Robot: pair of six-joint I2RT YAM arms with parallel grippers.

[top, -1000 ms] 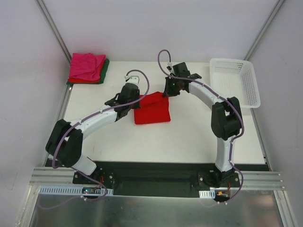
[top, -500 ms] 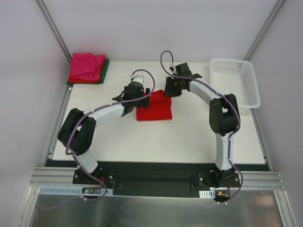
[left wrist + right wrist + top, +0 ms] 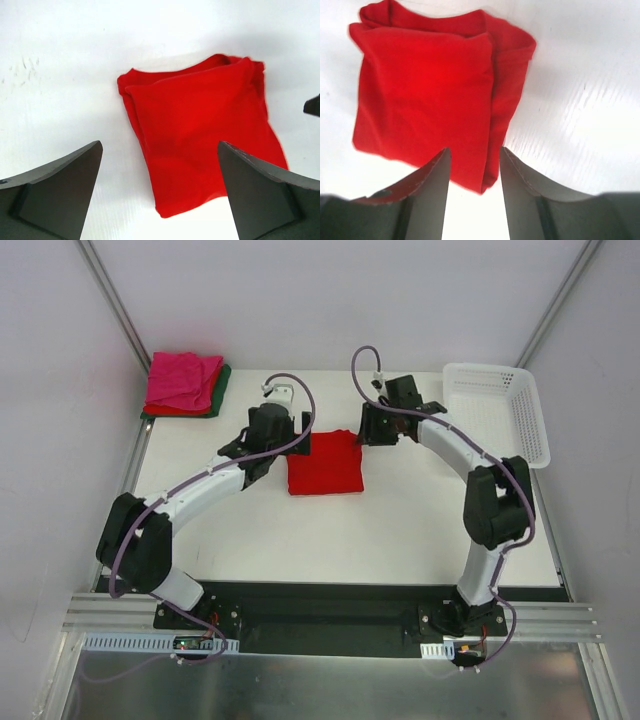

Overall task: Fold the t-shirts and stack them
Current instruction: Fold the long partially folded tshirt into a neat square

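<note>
No writing, label, brand, number or sign is legible in any view

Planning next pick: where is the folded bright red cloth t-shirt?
Top view: the folded bright red cloth t-shirt lies on the white table between the left gripper and right gripper.
</note>
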